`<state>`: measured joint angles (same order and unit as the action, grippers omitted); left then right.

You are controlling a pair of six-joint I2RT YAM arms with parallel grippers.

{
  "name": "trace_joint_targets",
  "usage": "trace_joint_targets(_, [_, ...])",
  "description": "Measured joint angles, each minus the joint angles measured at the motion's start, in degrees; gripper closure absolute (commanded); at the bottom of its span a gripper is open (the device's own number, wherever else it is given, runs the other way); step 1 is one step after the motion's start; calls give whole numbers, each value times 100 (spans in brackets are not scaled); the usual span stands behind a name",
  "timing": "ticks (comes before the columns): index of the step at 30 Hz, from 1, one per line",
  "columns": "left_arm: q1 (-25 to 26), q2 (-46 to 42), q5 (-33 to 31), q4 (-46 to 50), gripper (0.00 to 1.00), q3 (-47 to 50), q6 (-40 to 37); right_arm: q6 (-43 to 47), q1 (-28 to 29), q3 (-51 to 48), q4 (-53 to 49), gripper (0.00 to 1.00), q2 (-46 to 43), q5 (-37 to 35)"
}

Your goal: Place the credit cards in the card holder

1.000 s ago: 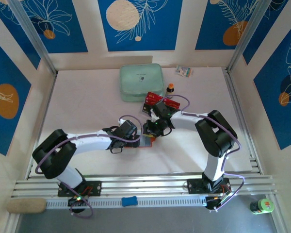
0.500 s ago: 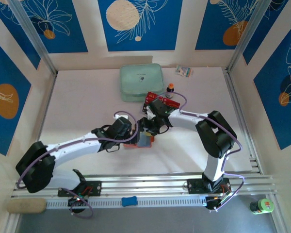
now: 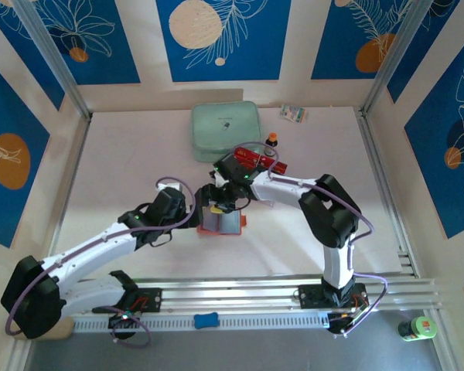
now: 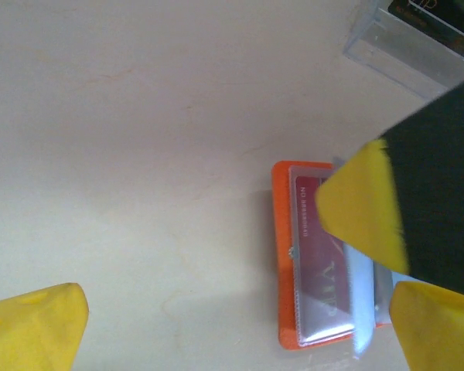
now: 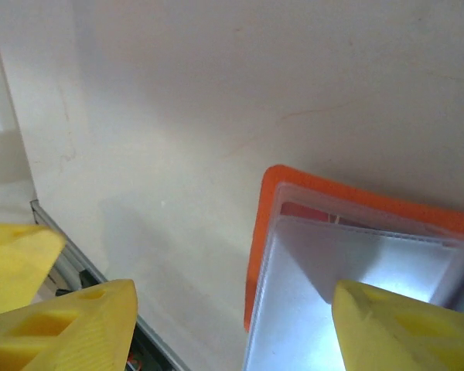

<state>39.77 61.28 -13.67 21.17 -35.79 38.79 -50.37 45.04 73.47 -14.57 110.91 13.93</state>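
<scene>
Lying open, card holder — red card pocketed — right pincer over it.

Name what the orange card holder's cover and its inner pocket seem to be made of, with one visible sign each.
The card holder cover is probably faux leather or soft plastic: flat matte orange, rounded corners, no weave visible. The inner pocket looks like clear, glossy, flexible plastic: a red card shows through it, and light glares off it in the right wrist view.
</scene>
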Motion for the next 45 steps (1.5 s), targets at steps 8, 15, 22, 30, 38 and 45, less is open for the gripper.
trace_joint_targets(8, [-203, -136, 94, 184, 0, 66, -31, -116, 72, 57, -7, 33, 321, 2])
trace_joint_targets(15, [-245, -94, 184, 175, 0, 94, -31, -114, 70, 57, 0, 33, 319, 2])
trace_joint_targets(22, [-251, 85, 212, 52, 0, 103, -28, -109, -72, 9, -7, 34, 166, 7])
trace_joint_targets(30, [-251, 138, 214, -11, 0, 103, -24, -66, -317, -52, -9, 34, -11, 74])
trace_joint_targets(38, [-254, 588, 387, -227, 0, 83, -28, 203, -579, -52, -278, 35, -293, 125])
trace_joint_targets(45, [-254, 1073, 533, -291, 0, -223, -79, 1123, -1091, 33, -1335, 37, -977, -457])
